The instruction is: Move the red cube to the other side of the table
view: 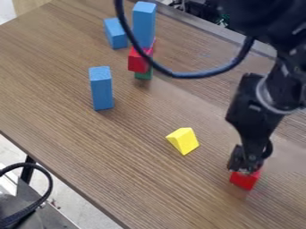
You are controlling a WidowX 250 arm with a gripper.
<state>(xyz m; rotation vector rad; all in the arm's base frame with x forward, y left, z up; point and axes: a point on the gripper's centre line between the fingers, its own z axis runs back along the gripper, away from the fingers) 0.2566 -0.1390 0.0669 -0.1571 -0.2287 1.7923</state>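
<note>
On the wood-grained table (60, 89), the red cube (245, 180) is located at lower right, directly under the gripper (245, 165); whether the latter is open or closed cannot be determined. A yellow block (184, 140) is noted nearby, an upright blue block (101, 88) farther off, a multicoloured stack (138, 61) beyond.

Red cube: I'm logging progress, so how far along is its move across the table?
Approach looks done: the tool is right over the red cube, at the picture's lower right. In hand: gripping or releasing, unclear which. Left, likely: the carry across, or just backing off.
</note>
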